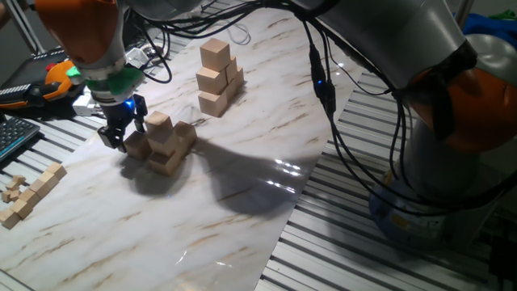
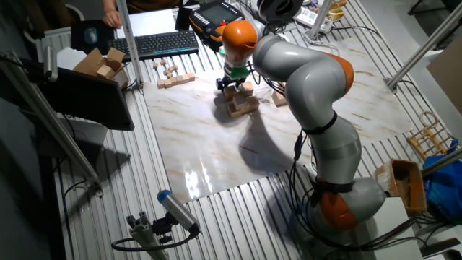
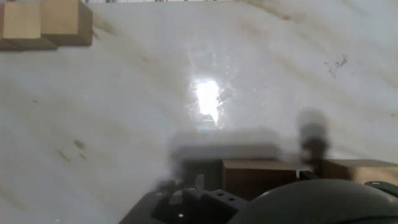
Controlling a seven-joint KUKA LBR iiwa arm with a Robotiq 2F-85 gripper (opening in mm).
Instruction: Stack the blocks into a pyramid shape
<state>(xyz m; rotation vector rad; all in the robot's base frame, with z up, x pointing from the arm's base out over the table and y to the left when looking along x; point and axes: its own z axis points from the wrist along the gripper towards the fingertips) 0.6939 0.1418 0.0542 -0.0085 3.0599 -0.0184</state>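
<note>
Blocks point(image 1: 166, 139) sit in a small cluster on the left part of the marble board point(image 1: 242, 186), a few on the bottom and one point(image 1: 158, 123) perched on top, so it's already a little heap. In the other fixed view the same cluster point(image 2: 240, 101) shows up right under the orange end of the arm.

The gripper point(image 1: 121, 133) is down at the left edge of that heap, black fingers pointing at the board, with a brown block point(image 1: 136, 145) right at its tips. Honestly can't tell whether it's clamped on that block or just next to it, the fingers hide the contact. The hand view doesn't settle it either: it shows a dark blurry chunk of the hand at the bottom, with a block point(image 3: 258, 177) just in front of it and another point(image 3: 357, 171) off to the right.

Further back on the board there's a second pile of cubes point(image 1: 218, 77), taller, stacked a few high, well apart from the first heap. The hand view catches two cubes point(image 3: 43, 22) in its top left corner.

Off the board on the left, a row of smaller wooden pieces point(image 1: 28, 194) lies on the slatted table point(image 1: 388, 250). A keyboard point(image 2: 155, 43) sits behind that, and black cables point(image 1: 323, 89) hang from the arm point(image 2: 310, 94).
</note>
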